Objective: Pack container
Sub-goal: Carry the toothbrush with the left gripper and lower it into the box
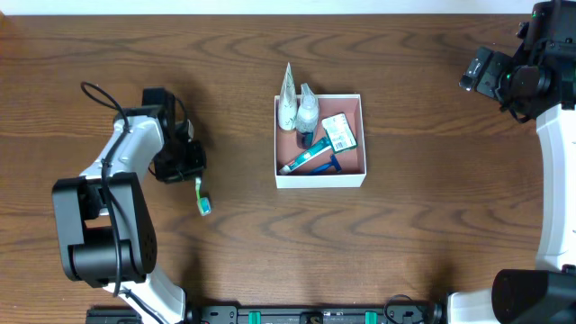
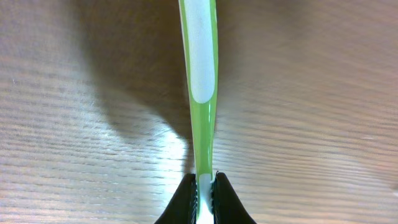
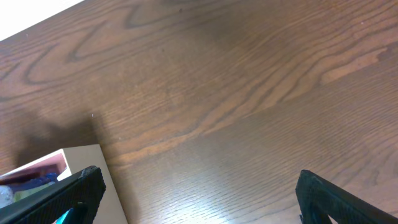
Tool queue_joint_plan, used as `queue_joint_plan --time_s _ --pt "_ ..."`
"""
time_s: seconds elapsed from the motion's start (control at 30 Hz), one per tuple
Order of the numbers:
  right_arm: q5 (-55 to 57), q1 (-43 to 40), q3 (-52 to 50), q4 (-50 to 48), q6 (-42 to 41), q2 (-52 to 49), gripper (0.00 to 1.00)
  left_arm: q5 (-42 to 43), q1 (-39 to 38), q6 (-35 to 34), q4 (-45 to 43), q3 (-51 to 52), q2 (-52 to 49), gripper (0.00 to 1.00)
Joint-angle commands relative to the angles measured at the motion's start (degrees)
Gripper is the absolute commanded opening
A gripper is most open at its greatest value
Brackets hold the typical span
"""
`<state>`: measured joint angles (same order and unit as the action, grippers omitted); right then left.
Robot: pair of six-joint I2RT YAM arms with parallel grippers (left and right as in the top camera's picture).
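Left end effector [image 2: 204, 183] clamped shut on one green-and-white plastic toothbrush [image 2: 202, 62] at the brown wooden table [image 1: 405, 234].
The single square white container [image 1: 319, 180] lies to its right, well apart, holding what look like five toiletries [image 1: 315, 135]. The brush's long axis runs straight out from the fingers. The left arm is nearer; the right end effector [image 3: 198, 177] is spread wide, empty.
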<state>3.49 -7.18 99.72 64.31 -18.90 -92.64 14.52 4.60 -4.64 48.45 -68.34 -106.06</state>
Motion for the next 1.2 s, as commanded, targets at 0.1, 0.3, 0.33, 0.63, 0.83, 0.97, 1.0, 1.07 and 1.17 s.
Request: queue_joint_plan --time_s 0.1,0.3,0.33,0.63,0.83,0.97,1.0,1.07,1.17 --pt "0.6 -0.4 0.5 0.0 -0.8 -0.4 0.99 6.9 -0.5 2.2 1.9 -4.4 5.2 0.06" --pt "0.6 -0.4 0.5 0.0 -0.8 -0.4 0.99 9.0 -3.6 7.5 1.9 -5.5 11.2 0.06" --pt "0.6 -0.4 0.5 0.0 -0.8 -0.4 0.99 9.0 -4.5 8.5 1.9 -5.7 12.5 0.06" --pt "0.6 -0.4 0.5 0.0 -0.8 -0.4 0.99 8.0 -15.9 19.3 0.4 -7.5 24.2 0.06" --pt "0.6 -0.4 0.5 0.0 -0.8 -0.4 0.99 -0.7 -25.7 19.3 -3.1 -7.5 28.8 0.06" --pt "0.6 -0.4 0.5 0.0 -0.8 -0.4 0.99 -4.9 -32.4 19.5 -6.5 -7.5 28.9 0.06" --pt "0.6 -0.4 0.5 0.0 -0.8 -0.4 0.99 -6.4 -34.1 19.6 -7.7 -7.5 28.5 0.06" --pt "0.6 -0.4 0.5 0.0 -0.8 -0.4 0.99 -9.7 -37.0 19.7 -10.5 -7.5 27.6 0.06" --pt "0.6 -0.4 0.5 0.0 -0.8 -0.4 0.99 -13.2 -40.3 22.4 -14.6 -7.5 25.5 0.06"
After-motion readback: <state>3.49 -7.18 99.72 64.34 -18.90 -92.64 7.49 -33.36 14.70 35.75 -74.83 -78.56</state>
